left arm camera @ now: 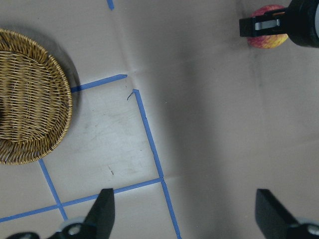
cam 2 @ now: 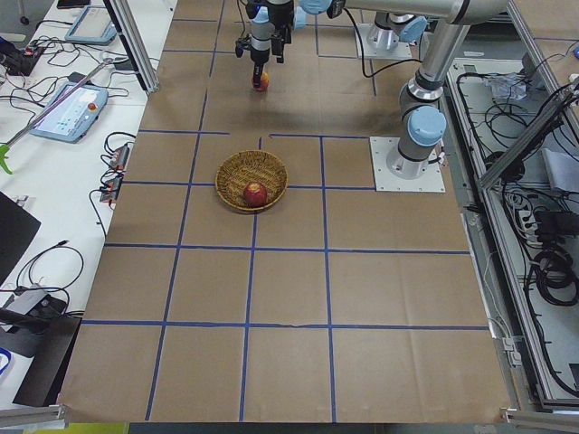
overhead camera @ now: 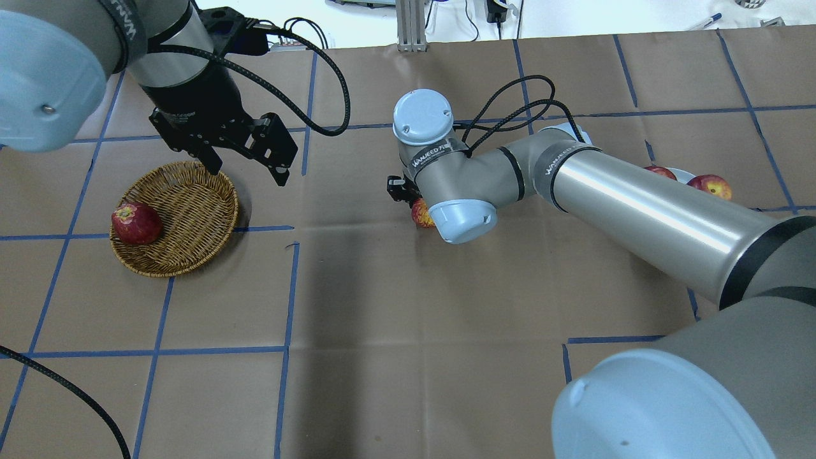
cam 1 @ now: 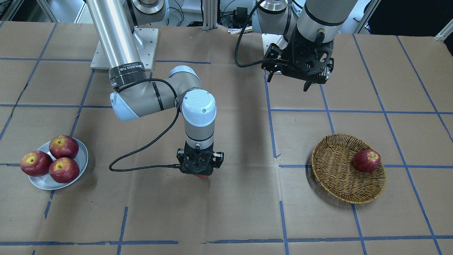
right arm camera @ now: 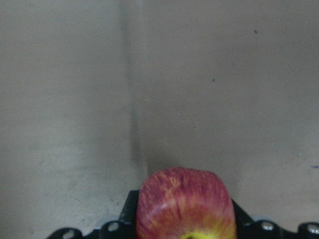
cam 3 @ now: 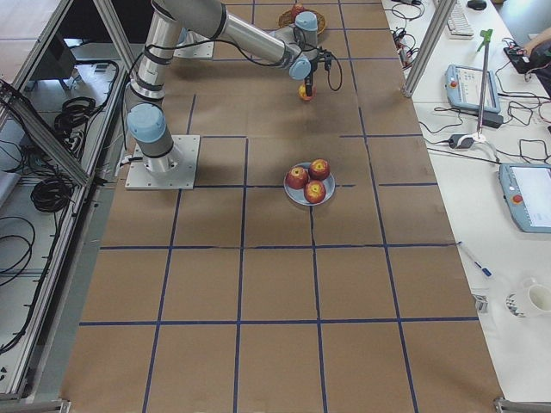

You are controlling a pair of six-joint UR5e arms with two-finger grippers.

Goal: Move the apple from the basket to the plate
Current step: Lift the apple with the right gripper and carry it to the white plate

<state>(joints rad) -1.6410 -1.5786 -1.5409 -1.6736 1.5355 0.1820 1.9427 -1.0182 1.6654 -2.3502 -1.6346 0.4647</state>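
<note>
apple [right arm camera: 185, 205] pinched in the right gripper [cam 1: 200, 170], fingers closed against its two sides, yellow patch up toward the wrist, streaky red skin pointing down at the brown paper. hangs over the middle of the table [cam 1: 226, 212], roughly between basket [cam 1: 334, 170] and plate [cam 1: 83, 159] and well apart from both; clear of the paper or touching it, not possible to tell.

right arm [overhead camera: 625, 204] stretched far out from its base, long silver forearm close to level, last wrist joints folded so that the gripper points straight down.

left arm [overhead camera: 172, 57] close by its own base, wrist turned downward. left gripper [overhead camera: 247, 173] raised above the table just beside the basket, on the side toward the table's middle, tilted a little, fingers spread wide with nothing between them.

one darker red apple [cam 1: 367, 161] lying in the basket against its rim. three more apples [cam 1: 63, 166] crowded on the plate, touching one another, one of them reaching out past the plate's edge. blue tape lines [cam 1: 270, 117] crossing the paper in a grid.
</note>
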